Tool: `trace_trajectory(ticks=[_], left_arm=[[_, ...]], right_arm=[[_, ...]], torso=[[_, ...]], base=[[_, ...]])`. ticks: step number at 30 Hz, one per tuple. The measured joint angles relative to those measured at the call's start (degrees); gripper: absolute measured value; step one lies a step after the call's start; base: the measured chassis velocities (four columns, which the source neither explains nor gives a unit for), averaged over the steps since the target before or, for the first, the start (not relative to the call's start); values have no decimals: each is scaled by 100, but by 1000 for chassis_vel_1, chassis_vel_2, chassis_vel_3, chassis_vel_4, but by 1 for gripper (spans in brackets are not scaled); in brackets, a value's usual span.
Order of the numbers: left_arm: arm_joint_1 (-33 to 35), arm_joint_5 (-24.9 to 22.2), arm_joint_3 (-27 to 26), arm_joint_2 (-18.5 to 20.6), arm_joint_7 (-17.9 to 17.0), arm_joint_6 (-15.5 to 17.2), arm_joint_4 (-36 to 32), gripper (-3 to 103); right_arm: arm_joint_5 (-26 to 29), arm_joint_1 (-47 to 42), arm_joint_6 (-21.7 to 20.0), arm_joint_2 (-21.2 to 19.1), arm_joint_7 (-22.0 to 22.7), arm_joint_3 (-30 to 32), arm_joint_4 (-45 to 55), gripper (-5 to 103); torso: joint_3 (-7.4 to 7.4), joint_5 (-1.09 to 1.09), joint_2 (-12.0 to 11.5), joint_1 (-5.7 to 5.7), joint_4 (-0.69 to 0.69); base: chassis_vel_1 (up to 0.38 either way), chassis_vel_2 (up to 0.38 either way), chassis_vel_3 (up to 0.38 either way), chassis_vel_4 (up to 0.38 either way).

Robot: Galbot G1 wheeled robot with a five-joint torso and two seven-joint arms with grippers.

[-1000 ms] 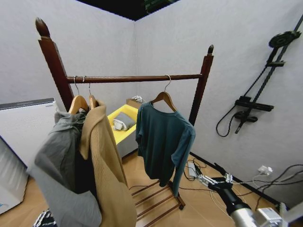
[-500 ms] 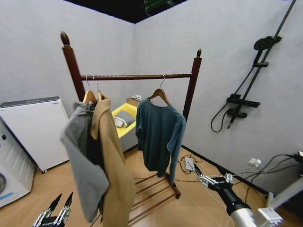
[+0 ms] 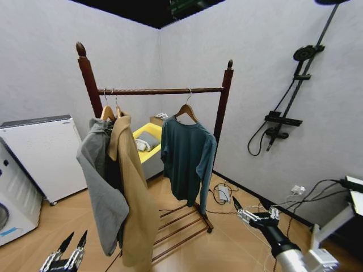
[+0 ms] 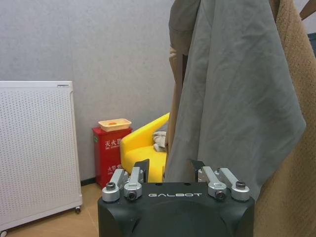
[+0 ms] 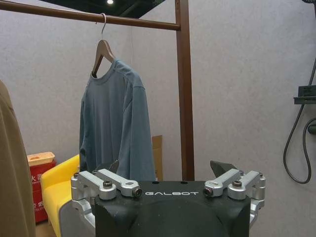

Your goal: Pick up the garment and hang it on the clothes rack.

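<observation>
Head view: garment (image 3: 186, 156) on clothes rack (image 3: 160, 90)

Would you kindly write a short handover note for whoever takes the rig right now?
Left hand: open, empty, low in front of the grey hoodie.
Right hand: open, empty, low near the rack's right post.
Garment: on its hanger, hooked on the bar's right part, apart from the tan coat.
Done: garment hung.
Left: nothing visible.
</observation>
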Motion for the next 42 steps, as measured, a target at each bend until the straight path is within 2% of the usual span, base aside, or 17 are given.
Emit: trace_trajectory(ticks=[5,12,27,31,42], left_arm=[[0,0,0,0,-1,0,0,46],[0,0,0,0,-1,0,0,46],[0,0,0,0,-1,0,0,46],[0,0,0,0,-1,0,0,46],[0,0,0,0,-1,0,0,46]], right_arm=[[0,-1,0,0,0,0,0,100],[0,-1,0,0,0,0,0,100],[0,-1,0,0,0,0,0,100],[0,-2,0,0,0,0,0,100],[0,-1,0,0,0,0,0,100]], torso=[[43,-1,90,39,1],[166,-1,324,159,1],[500,-1,980,477,1],[543,-1,1063,519,1],[546,-1,1064,523,1]], base=[[0,0,0,0],[0,0,0,0],[0,0,0,0],[0,0,0,0],[0,0,0,0]])
